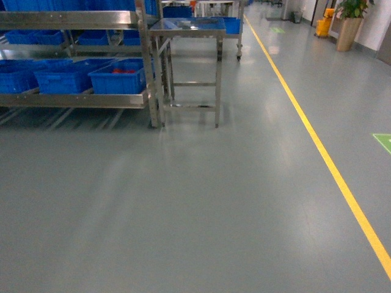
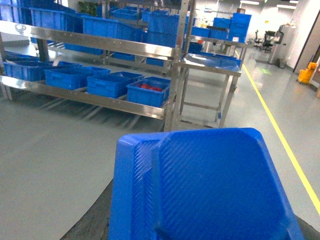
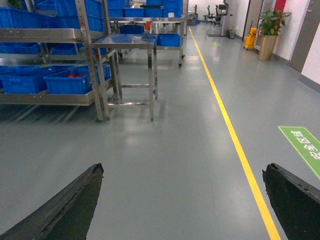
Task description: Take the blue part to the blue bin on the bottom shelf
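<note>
Two black tool fingers [image 3: 65,210] of our right tool [image 3: 182,205] stood spread wide, released. Our left tool [image 2: 205,220] was hidden behind a bright-blue ribbed plastic part [image 2: 200,185]; it was gripping that part. Bright-blue plastic bins [image 1: 119,79] sat on the stainless-steel rack's bottom shelf [image 1: 73,99].

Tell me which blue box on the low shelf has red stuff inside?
The blue bin at the right end of the bottom shelf, beside the rack's post. Its neighbours show no red.
</note>
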Robot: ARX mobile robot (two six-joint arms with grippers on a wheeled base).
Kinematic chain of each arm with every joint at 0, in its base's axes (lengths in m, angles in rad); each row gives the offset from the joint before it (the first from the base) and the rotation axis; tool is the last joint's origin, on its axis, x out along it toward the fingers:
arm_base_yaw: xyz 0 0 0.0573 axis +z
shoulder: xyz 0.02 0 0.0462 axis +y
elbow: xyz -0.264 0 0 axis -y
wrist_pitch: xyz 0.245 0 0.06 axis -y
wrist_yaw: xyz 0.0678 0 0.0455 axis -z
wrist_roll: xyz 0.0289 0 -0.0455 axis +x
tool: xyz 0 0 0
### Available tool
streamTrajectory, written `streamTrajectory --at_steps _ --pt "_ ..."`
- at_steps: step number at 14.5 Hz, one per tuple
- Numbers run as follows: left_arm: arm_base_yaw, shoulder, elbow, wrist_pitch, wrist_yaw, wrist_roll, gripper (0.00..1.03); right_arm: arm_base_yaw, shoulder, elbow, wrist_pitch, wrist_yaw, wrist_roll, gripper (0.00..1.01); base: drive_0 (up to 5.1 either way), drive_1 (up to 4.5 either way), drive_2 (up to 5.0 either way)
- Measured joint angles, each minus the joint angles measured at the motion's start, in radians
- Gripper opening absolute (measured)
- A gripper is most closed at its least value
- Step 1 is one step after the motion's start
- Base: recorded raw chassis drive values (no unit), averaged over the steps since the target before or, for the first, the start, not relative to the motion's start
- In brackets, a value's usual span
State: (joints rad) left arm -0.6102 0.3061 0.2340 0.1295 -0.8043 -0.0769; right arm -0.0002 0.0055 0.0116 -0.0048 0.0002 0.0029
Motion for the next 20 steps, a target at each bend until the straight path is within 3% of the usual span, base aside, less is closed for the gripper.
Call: streamTrajectory --at_steps 20 --pt "-0.001 0.0 -0.001 0.001 0.0 -0.002 0.44 0.0 0.0 0.0 0.001 0.0 0.0 0.98 0.0 4.3 -4.4"
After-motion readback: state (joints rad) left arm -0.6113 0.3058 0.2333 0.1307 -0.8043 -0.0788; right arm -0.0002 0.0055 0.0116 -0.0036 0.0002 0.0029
